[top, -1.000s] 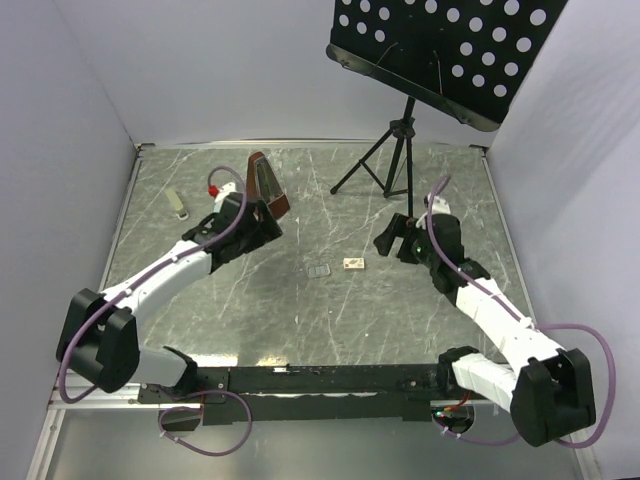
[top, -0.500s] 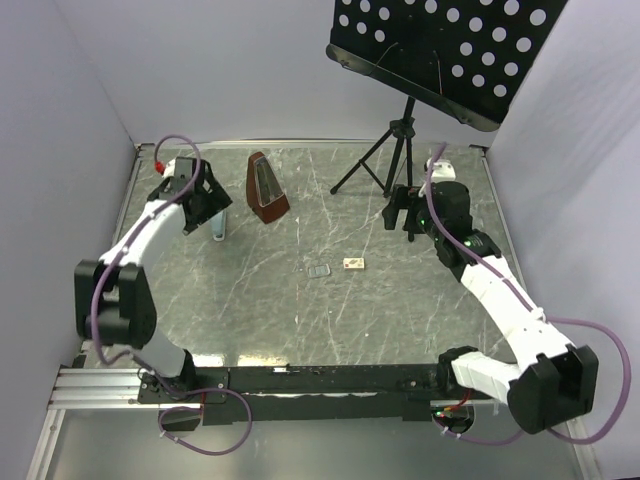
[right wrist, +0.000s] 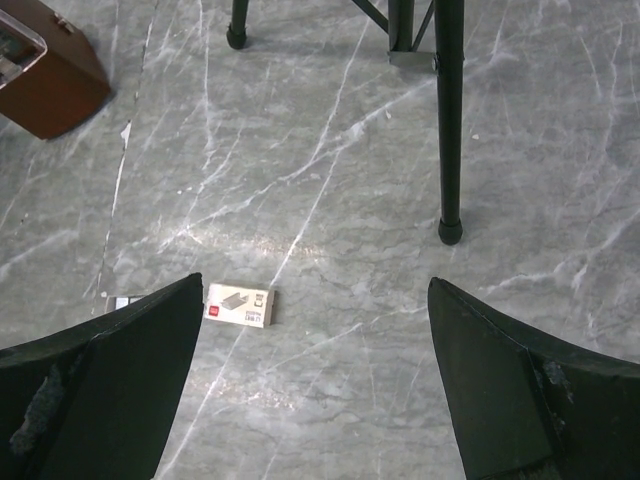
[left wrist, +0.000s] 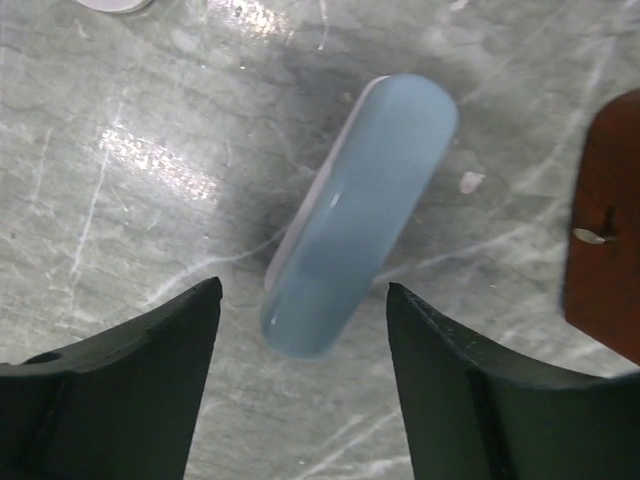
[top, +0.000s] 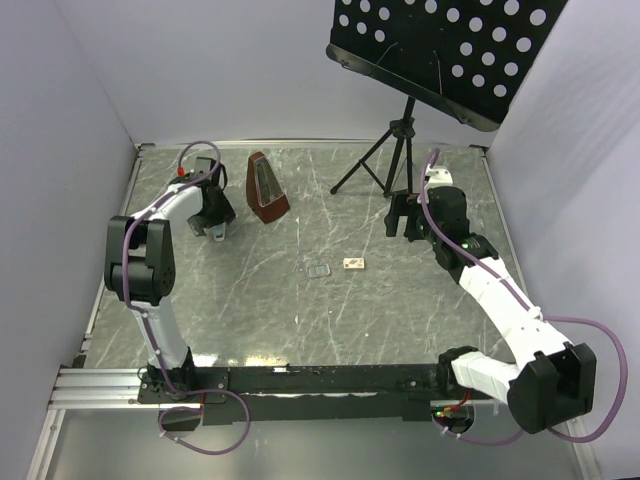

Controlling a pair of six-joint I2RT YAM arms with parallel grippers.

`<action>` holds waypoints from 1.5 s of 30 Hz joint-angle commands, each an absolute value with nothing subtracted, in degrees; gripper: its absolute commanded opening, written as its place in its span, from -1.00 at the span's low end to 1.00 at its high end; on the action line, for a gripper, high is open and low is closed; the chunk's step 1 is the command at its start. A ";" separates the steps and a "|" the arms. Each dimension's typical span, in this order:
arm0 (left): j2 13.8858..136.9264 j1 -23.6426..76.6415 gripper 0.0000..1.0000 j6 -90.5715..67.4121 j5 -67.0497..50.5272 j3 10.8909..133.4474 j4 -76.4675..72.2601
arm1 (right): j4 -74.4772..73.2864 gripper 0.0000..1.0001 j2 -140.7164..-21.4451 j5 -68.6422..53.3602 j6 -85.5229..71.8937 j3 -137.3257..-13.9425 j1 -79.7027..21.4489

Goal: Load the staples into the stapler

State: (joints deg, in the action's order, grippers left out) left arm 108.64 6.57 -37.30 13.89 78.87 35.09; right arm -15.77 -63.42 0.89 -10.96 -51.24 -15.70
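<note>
Blue and smooth, the stapler [left wrist: 360,215] lies flat on the grey stone table [top: 300,320], far back on the left side. The left gripper [left wrist: 305,288] hangs right over it. Its two black fingers [left wrist: 120,380] stand apart, one on each side of the stapler's near end. There is a little gap on both sides, so it is not holding the stapler yet. A brown wooden thing [left wrist: 605,220] stands just beside the stapler. The staples box [right wrist: 239,304], small and cream coloured, lies in the middle of the table, well apart from the stapler. It is too small to tell if it is shut. The right gripper [right wrist: 315,285] is up in the air near the legs of the music stand [right wrist: 447,120], spread wide with nothing in it. I think the job has only just begun. No staples are out of the box that I can see, and the stapler looks shut. What is left is almost all of it: grab the stapler, open it, get the staples, put them inside and close it.
</note>
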 commanded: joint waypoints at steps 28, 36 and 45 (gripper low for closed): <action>87.54 27.42 -0.64 -51.68 12.31 56.52 35.69 | -15.11 0.98 -57.66 -10.37 -10.46 -51.94 -19.33; 89.21 30.23 -0.45 -53.79 12.13 55.28 31.38 | -15.38 0.98 -57.92 -9.32 -10.37 -51.15 -20.22; 89.65 32.96 0.21 -53.88 9.15 55.72 27.43 | -15.03 0.98 -57.83 -9.23 -10.37 -50.27 -20.48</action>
State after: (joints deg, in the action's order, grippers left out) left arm 89.78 31.99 -52.99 11.27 54.57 31.11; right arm -15.99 -58.83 -9.37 -11.00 -50.30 -20.01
